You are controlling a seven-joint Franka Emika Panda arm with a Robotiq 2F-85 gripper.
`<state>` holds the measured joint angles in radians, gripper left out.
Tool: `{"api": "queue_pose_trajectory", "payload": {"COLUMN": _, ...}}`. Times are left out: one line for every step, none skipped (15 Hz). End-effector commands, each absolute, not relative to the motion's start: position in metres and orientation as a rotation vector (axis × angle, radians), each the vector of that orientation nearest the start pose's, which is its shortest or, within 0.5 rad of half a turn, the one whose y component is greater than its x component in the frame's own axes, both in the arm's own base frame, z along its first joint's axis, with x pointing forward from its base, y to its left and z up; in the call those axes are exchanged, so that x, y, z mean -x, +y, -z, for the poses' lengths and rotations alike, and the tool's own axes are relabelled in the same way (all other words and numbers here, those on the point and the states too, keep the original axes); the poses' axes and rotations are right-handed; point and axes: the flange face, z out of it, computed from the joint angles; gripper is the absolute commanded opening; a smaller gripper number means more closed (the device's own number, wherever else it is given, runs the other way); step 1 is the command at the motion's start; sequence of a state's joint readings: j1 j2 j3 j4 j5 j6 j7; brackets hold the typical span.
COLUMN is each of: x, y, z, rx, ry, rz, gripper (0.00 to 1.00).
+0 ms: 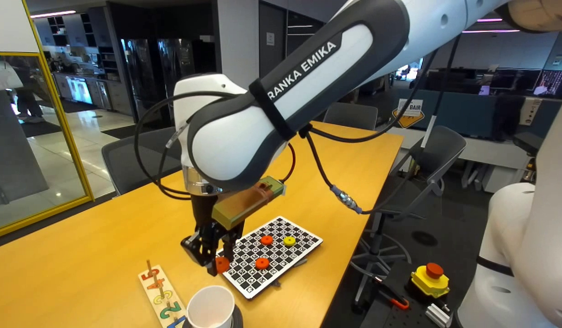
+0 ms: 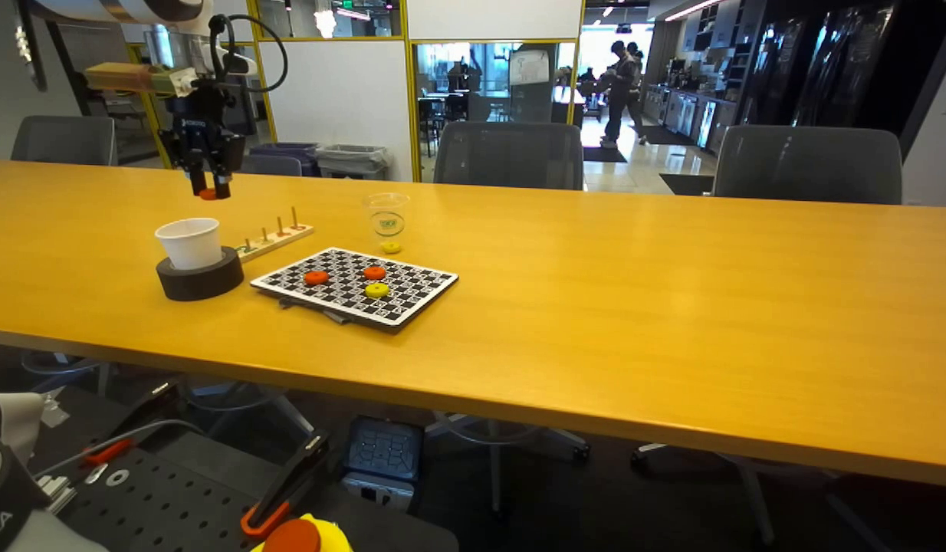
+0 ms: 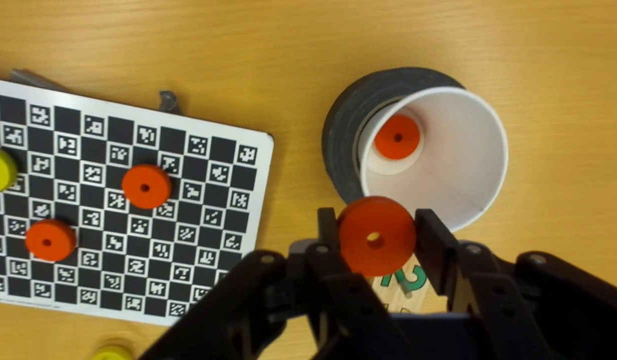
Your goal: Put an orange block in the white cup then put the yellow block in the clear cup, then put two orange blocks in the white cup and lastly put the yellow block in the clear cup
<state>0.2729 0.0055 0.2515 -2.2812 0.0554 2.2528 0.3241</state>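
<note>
Exterior view: arm reads "EMIKA" (orange block gripped).

Checkered board, dark ring, numbered peg strip on a wooden table, grey chairs around

Orange blocks, yellow blocks, white cup, black-and-white checkered board

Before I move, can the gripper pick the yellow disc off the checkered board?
Probably not yet: the gripper holds an orange disc, though nothing visible covers the yellow disc.
</note>
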Motion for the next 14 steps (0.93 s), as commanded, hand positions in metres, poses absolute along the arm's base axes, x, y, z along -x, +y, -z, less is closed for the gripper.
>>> {"api": "queue_pose_trajectory", "payload": {"x": -0.420, "y": 0.271, "z": -0.346, "rx": 3.058, "ry": -0.368, "rz": -0.043, "gripper": 0.21}}
{"api": "queue_pose_trajectory", "payload": {"x": -0.415, "y": 0.273, "z": -0.341, "rx": 3.049, "ry": -0.398, "rz": -0.043, "gripper": 0.21}}
{"api": "queue_pose_trajectory", "payload": {"x": -0.414, "y": 0.277, "z": -0.339, "rx": 3.038, "ry": -0.421, "rz": -0.042, "gripper": 0.21}}
{"api": "queue_pose_trajectory", "payload": {"x": -0.411, "y": 0.278, "z": -0.336, "rx": 3.026, "ry": -0.442, "rz": -0.043, "gripper": 0.21}}
{"api": "queue_pose_trajectory", "payload": {"x": -0.410, "y": 0.281, "z": -0.333, "rx": 3.014, "ry": -0.459, "rz": -0.043, "gripper": 0.21}}
{"api": "queue_pose_trajectory", "payload": {"x": -0.408, "y": 0.283, "z": -0.330, "rx": 3.004, "ry": -0.476, "rz": -0.044, "gripper": 0.21}}
{"api": "queue_pose_trajectory", "payload": {"x": -0.408, "y": 0.284, "z": -0.329, "rx": 2.998, "ry": -0.491, "rz": -0.045, "gripper": 0.21}}
{"api": "queue_pose_trajectory", "payload": {"x": -0.408, "y": 0.285, "z": -0.327, "rx": 2.992, "ry": -0.497, "rz": -0.041, "gripper": 0.21}}
{"api": "queue_pose_trajectory", "payload": {"x": -0.409, "y": 0.284, "z": -0.326, "rx": 2.990, "ry": -0.498, "rz": -0.036, "gripper": 0.21}}
{"api": "queue_pose_trajectory", "payload": {"x": -0.410, "y": 0.283, "z": -0.326, "rx": 2.991, "ry": -0.489, "rz": -0.030, "gripper": 0.21}}
{"api": "queue_pose_trajectory", "payload": {"x": -0.411, "y": 0.283, "z": -0.325, "rx": 2.988, "ry": -0.490, "rz": -0.026, "gripper": 0.21}}
{"api": "queue_pose_trajectory", "payload": {"x": -0.412, "y": 0.283, "z": -0.325, "rx": 2.988, "ry": -0.489, "rz": -0.023, "gripper": 0.21}}
{"api": "queue_pose_trajectory", "payload": {"x": -0.412, "y": 0.283, "z": -0.325, "rx": 2.986, "ry": -0.490, "rz": -0.018, "gripper": 0.21}}
{"api": "queue_pose_trajectory", "payload": {"x": -0.413, "y": 0.284, "z": -0.324, "rx": 2.987, "ry": -0.481, "rz": -0.016, "gripper": 0.65}}
